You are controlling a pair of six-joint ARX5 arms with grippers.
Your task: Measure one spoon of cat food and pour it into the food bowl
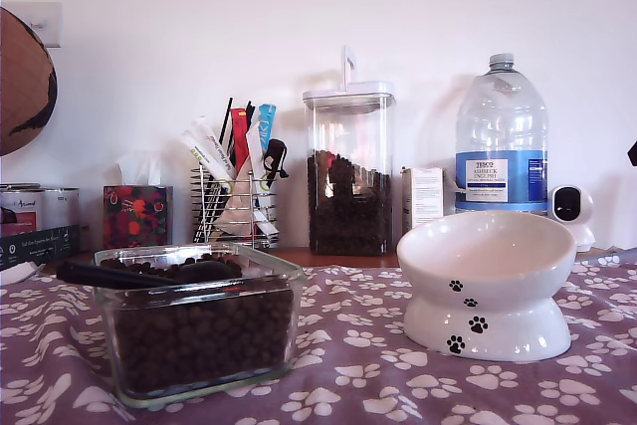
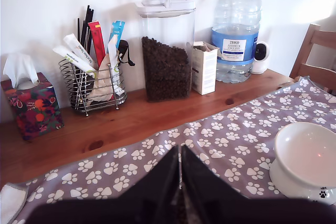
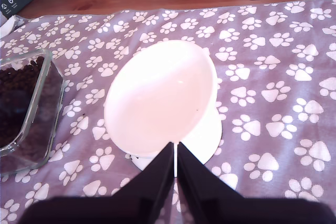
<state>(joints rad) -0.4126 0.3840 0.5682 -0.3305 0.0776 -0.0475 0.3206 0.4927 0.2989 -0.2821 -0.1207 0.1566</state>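
- Wooden counter [image 2: 136, 124] against a white wall, its near part under a purple paw-print cloth [image 1: 418, 385]; along the wall stand a tissue box [image 1: 137, 214], a wire caddy [image 1: 234, 208], a tall lidded kibble canister [image 1: 348, 171] and a water bottle [image 1: 501, 136].
- At the exterior view's left a square glass dish [image 1: 204, 320] is full of cat food [image 1: 199, 335], and the spoon [image 1: 149, 273] lies across the top of the kibble, its cup toward the dish's middle and its handle running to the exterior view's left.
- At the exterior view's right, apart from the dish, stands the food bowl [image 1: 488, 281], upright on its pedestal and showing no kibble inside.
- I judge the spoon light and stiff; the thin handle is the place to grip, well back from the cup, and a loose pinch would let it roll.
- Kibble is loose and will spill if the cup tips; the ceramic bowl looks heavy, glossy and breakable.
- My first tool [image 2: 180, 167] is clenched on nothing, raised above the cloth and facing the wall.
- My second tool [image 3: 175, 160] is likewise clenched and empty, hanging over the bowl's near edge and looking steeply down.
- Only the dark tip of one gripper shows in the exterior view, at its right edge.
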